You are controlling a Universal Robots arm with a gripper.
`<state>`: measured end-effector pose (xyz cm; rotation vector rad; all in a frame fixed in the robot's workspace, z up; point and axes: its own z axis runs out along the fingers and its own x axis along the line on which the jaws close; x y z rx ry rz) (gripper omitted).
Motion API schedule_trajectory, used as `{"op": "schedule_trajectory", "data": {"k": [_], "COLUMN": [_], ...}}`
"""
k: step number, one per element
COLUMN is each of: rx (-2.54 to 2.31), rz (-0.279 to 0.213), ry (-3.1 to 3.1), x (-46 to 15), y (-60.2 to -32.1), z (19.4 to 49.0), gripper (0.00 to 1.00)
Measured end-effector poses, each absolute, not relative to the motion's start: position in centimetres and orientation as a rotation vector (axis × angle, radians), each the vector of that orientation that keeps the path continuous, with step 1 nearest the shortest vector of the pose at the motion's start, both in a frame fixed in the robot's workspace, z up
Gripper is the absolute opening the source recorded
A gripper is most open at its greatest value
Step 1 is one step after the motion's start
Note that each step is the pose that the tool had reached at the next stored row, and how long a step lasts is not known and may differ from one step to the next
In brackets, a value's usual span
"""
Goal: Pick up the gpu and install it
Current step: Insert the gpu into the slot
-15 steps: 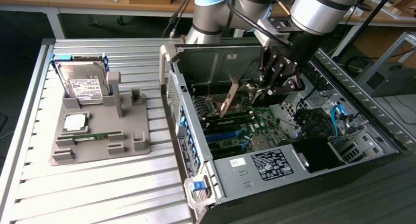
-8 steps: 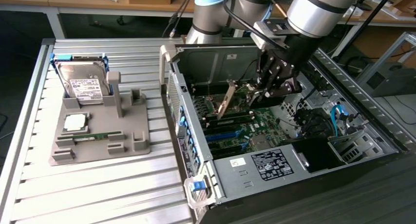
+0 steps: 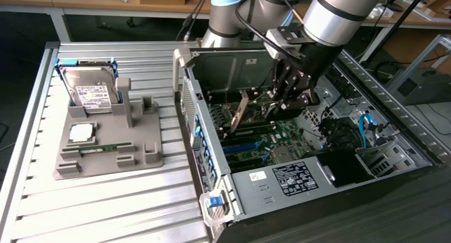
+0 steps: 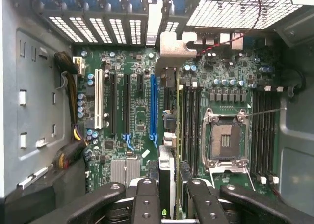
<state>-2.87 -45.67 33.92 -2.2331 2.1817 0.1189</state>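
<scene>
on the slatted table point(image 3: 105, 201) we see an open computer case point(image 3: 248, 196). our end effector point(image 3: 280, 101) is clamped on the gpu point(image 3: 243, 113), upright above the motherboard point(image 4: 140, 130).

The arm point(image 3: 338, 16) slants downward, its silver forearm ending in a black wrist; the gripper point(image 3: 289, 101) hangs below it, pointing down; its two black fingers point(image 4: 147, 199) stand parallel and partly closed, pressing from either side on the gpu point(image 4: 167, 175); the card sits edge-on between them, reaching beyond the fingertips.
</scene>
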Motion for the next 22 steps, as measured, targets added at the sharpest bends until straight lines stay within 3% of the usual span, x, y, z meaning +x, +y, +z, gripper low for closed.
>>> {"op": "schedule_trajectory", "data": {"k": [22], "rx": [-2.235], "rz": [0.115], "ry": [2.184], "x": [-5.4], "y": [-45.7], "z": [32.3], "gripper": [0.27]}}
